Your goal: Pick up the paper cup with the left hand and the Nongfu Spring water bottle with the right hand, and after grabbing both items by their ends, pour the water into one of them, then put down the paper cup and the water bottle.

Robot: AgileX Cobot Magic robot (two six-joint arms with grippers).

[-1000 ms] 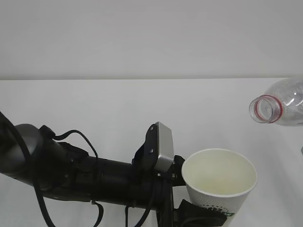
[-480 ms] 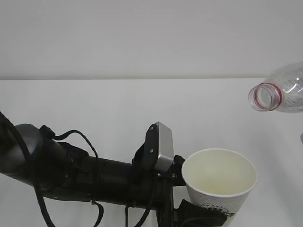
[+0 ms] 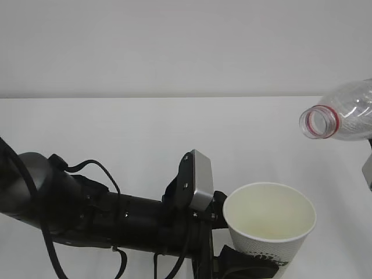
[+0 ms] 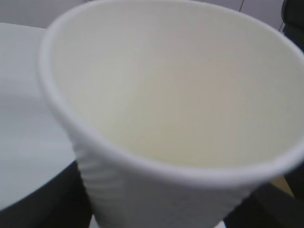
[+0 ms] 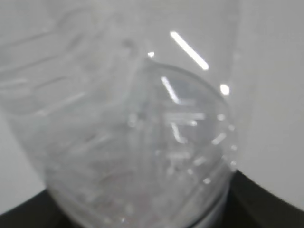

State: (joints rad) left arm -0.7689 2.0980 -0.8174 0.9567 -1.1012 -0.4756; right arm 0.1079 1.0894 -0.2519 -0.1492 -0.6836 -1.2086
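Exterior view first: my left arm (image 3: 116, 224) reaches in from the lower left over the white surface (image 3: 145, 133), and its tool (image 3: 247, 261) grips the paper cup (image 3: 269, 224) low on its wall, upright, near the front edge. Up at the right edge, the Nongfu Spring water bottle (image 3: 343, 119) hangs tilted, open mouth facing the cup but off to its right, not above it. Left wrist view: the cup's pale inside fills the frame; I cannot tell whether water is in it. Right wrist view: the bottle's clear base (image 5: 142, 142) is seated in my right tool, jaws set wide around it. I judge both pickups done; pouring, then setting both down, remains. Nothing else stands in the way.
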